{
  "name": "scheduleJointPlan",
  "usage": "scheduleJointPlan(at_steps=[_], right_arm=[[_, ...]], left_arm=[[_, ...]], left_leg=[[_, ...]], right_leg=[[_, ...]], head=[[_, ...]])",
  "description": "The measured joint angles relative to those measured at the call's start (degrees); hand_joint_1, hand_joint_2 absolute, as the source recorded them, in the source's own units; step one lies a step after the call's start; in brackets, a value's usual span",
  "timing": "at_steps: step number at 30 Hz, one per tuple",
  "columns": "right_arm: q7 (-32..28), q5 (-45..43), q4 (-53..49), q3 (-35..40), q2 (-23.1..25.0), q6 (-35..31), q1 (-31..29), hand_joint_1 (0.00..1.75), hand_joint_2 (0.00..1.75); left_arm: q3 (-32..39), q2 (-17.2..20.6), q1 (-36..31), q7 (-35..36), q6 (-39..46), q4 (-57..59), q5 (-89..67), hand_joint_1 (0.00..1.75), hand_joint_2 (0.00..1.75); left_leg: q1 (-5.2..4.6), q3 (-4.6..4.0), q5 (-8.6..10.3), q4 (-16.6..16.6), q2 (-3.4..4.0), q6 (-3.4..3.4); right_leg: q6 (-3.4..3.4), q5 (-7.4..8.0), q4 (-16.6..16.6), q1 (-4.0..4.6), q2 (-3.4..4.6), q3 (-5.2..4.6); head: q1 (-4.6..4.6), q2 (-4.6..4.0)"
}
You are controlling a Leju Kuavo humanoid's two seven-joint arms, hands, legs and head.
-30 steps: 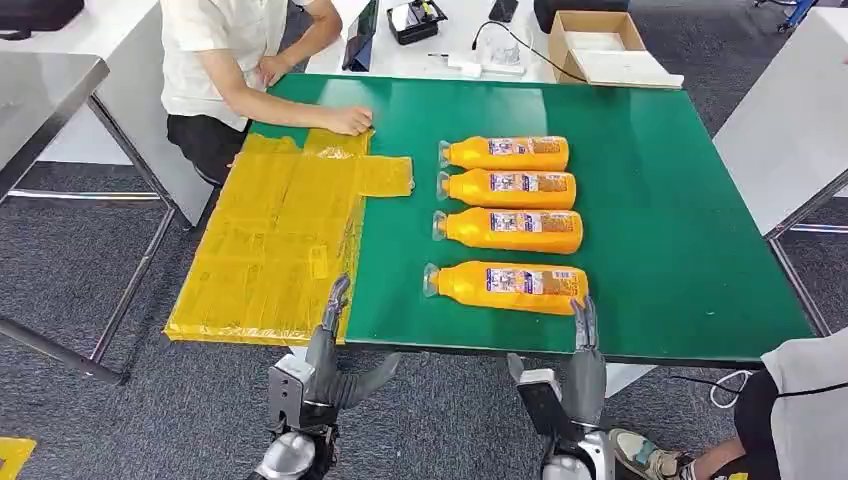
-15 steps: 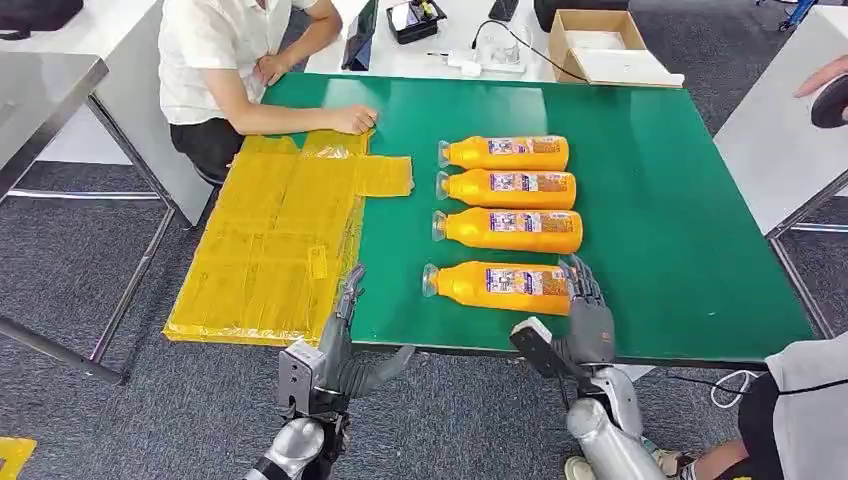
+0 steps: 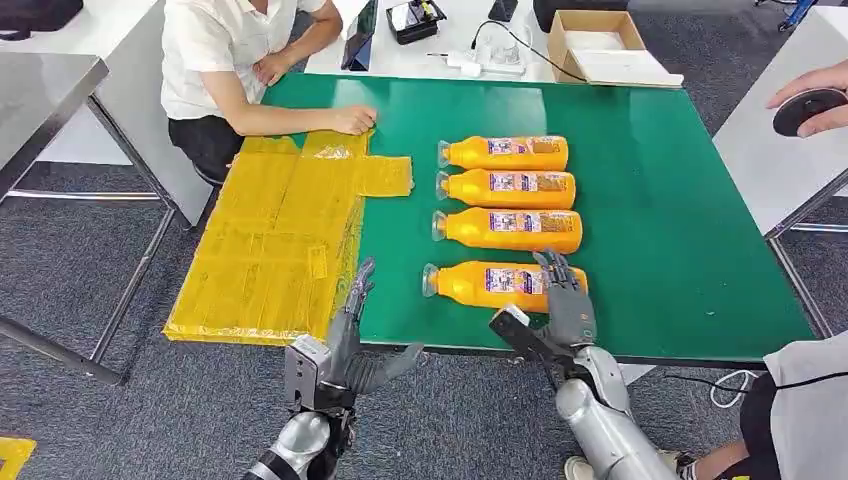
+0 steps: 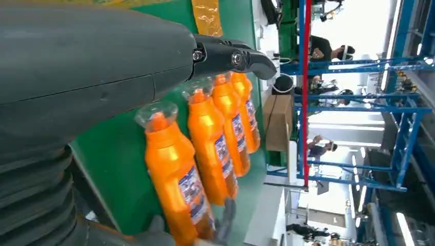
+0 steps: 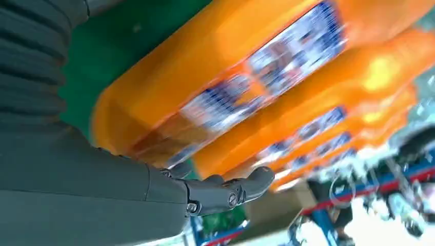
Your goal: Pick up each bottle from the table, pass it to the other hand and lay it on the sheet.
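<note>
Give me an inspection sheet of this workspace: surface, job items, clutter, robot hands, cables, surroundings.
Surface: green table; yellow sheet spread on its left part, hanging over the edge.
Job items: four orange bottles lying side by side, caps toward the sheet; none on the sheet yet.
Clutter: cardboard box on the white table at the far right corner.
Robot hands: right robot hand spread over the base end of the nearest bottle, grip not confirmed; left robot hand holds nothing, at the near table edge.
Cables: white cable on the floor, lower right; dark cable beyond the table.
Surroundings: person with a hand on the sheet's far edge; another person's hand holding a dark round object at right.
</note>
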Motion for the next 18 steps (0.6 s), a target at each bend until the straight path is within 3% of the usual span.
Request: scheduleJointPlan(at_steps=[7,14,18], right_arm=[[13.6,7.9,5.2,4.5,0.9,2.9,-4.6,0.00,1.75],[15.9,9.9,8.5,6.6,1.3,2.9,-7.2,0.00,1.75],[20.3,12.4,9.9,7.7,1.6,6.4,-8.6,0.00,1.75]], left_arm=[[-0.1,-0.1,-0.2,1.4,0.5,0.3,0.1,0.00,1.75],[0.0,-0.1,-0.2,1.8,-0.1,0.4,0.7,0.00,1.75],[0.0,0.0,-0.1,1.9,0.2,0.4,0.7,0.00,1.75]], left_leg=[[0.00,0.00,0.00,0.0,0.00,0.00],[-0.01,0.00,-0.01,0.0,-0.01,0.01],[0.00,0.05,0.00,0.0,0.02,0.00]], right_leg=[[-0.01,-0.01,0.0,-0.01,0.00,0.00],[0.00,0.00,0.0,-0.01,0.00,0.01],[0.00,0.00,0.0,0.00,0.01,0.03]], head=[[-0.02,0.00],[0.00,0.00],[0.00,0.00]])
